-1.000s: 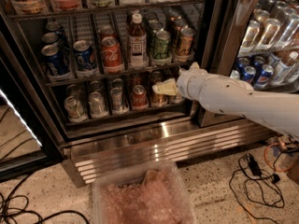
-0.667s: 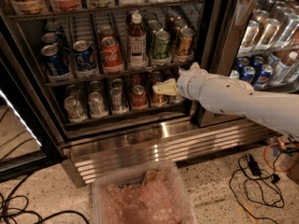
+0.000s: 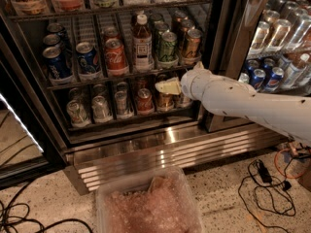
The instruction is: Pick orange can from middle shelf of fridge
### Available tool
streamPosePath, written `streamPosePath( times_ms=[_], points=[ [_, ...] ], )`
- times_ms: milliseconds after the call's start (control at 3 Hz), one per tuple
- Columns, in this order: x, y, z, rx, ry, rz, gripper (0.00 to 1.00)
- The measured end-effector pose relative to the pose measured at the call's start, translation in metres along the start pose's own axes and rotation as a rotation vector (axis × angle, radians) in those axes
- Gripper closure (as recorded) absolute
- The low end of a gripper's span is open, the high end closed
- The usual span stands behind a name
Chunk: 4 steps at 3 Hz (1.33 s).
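Orange can (image 3: pixel 191 43) on middle shelf (image 3: pixel 121 75), gripper (image 3: pixel 167 86) unmoved just below it (open)

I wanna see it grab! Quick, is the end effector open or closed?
End effector: low in the fridge, below the orange can; open.

The orange can (image 3: pixel 191 42) is amber-orange with brown marks and a silver top. Beside it, the green can (image 3: pixel 167 46) is green. The cola can (image 3: pixel 115 57) is red with white letters. The blue cans (image 3: pixel 86 58) are blue. The middle shelf (image 3: pixel 127 74) is dark wire. The fridge (image 3: pixel 170 152) has a dark frame and a shiny silver bottom with ribbed stripes. The gripper (image 3: pixel 167 87) is pale cream and sits in front of the lower cans (image 3: pixel 99 108), which are silvery and rust-red. The arm (image 3: pixel 243 103) is white. The floor (image 3: pixel 223 188) is tan with speckles.
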<state>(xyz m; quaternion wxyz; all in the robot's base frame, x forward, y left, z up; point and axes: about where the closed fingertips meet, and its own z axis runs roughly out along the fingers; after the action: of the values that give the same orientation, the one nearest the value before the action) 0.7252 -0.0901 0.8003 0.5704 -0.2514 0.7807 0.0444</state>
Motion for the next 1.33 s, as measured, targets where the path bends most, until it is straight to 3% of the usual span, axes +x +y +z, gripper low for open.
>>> streamPosePath(
  times_ms=[667,1000,1333],
  points=[
    [-0.012,-0.024,0.006,0.054,-0.076,0.102,0.00],
    [-0.013,-0.027,0.010,0.061,-0.107,0.118,0.00],
    [-0.020,-0.028,0.015,0.064,-0.139,0.103,0.16]
  ],
)
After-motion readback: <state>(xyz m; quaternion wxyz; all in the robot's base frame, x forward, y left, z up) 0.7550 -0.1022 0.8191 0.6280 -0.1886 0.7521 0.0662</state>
